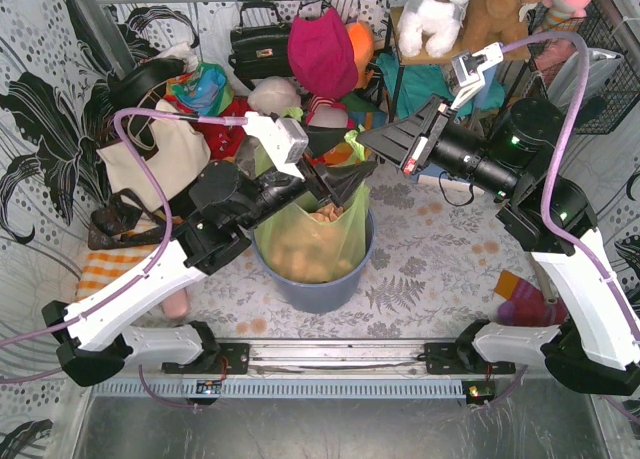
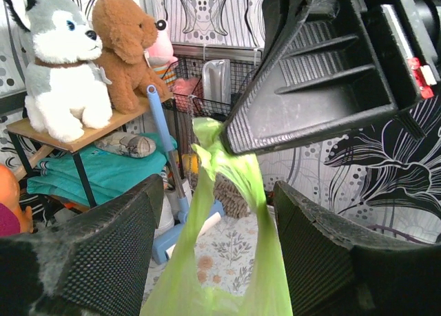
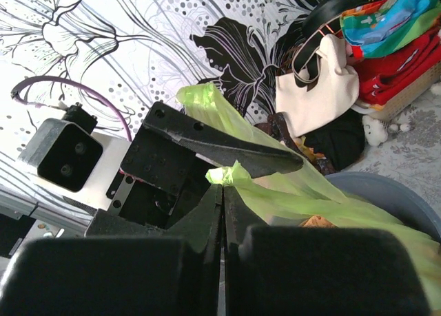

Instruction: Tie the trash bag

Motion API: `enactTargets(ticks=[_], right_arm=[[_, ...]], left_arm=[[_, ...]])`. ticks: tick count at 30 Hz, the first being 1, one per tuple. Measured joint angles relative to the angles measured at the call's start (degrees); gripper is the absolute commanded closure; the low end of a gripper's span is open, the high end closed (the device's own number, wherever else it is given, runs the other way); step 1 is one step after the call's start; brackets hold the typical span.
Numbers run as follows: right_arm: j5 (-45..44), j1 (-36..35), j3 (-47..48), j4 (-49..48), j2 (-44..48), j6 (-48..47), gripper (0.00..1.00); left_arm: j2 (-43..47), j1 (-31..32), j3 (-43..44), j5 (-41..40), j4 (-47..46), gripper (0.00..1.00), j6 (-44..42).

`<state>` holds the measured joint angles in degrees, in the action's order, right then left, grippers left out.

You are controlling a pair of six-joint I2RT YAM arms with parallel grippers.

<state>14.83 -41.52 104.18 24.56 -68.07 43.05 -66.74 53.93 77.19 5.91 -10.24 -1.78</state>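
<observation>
1. The trash bag (image 1: 312, 241) sits in the blue-grey bin (image 1: 300, 291) at mid-table, between the two arms. Crumpled tan paper (image 1: 325, 215) shows through the green film. The mouth is not yet tied.
2. The bag is seated in the bin. My guess is that the bin props the load upright so only the loose top needs handling.
3. One part of the rim is drawn up into a thin, gathered strip (image 2: 224, 171) standing above the bin. It is probably held high and taut to make a tail long enough to knot.
4. Right gripper (image 3: 222, 192): the fingers are pressed flat together with no gap between them. The tip of the green strip is nipped at their very end, so this arm is the one holding the strip up.
5. Left gripper (image 2: 217, 192): the fingers (image 2: 103, 247) are spread wide, one on each side of the strip. As far as the left wrist view shows, neither pad touches the plastic. It holds nothing.
6. Reading of the pose: the left gripper straddles the strip just below the right one's pinch. It looks placed to take hold lower down or to guide the strip.
7. A second loose flap (image 1: 264, 159) of the bag shows at the far left of the rim, behind the left arm. No finger is on it.
8. Risk as I see it: the film is thin and the pinch is right at its tip, so it could slip out.
</observation>
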Motion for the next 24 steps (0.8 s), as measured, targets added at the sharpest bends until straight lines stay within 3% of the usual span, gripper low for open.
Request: enactTargets(ticks=[13, 20, 24], right_arm=[[2.0, 0.0, 0.0, 0.1, 0.0, 0.9, 1.00], [2.1, 0.0, 0.0, 0.3, 0.0, 0.9, 1.00], [1.9, 0.0, 0.0, 0.2, 0.2, 1.2, 0.83]], left_arm=[[-1.3, -0.4, 2.2, 0.1, 0.4, 0.63, -1.9], [-1.2, -0.4, 2.2, 0.8, 0.5, 0.97, -1.7], [-1.0, -0.4, 2.2, 1.2, 0.5, 0.99, -1.4]])
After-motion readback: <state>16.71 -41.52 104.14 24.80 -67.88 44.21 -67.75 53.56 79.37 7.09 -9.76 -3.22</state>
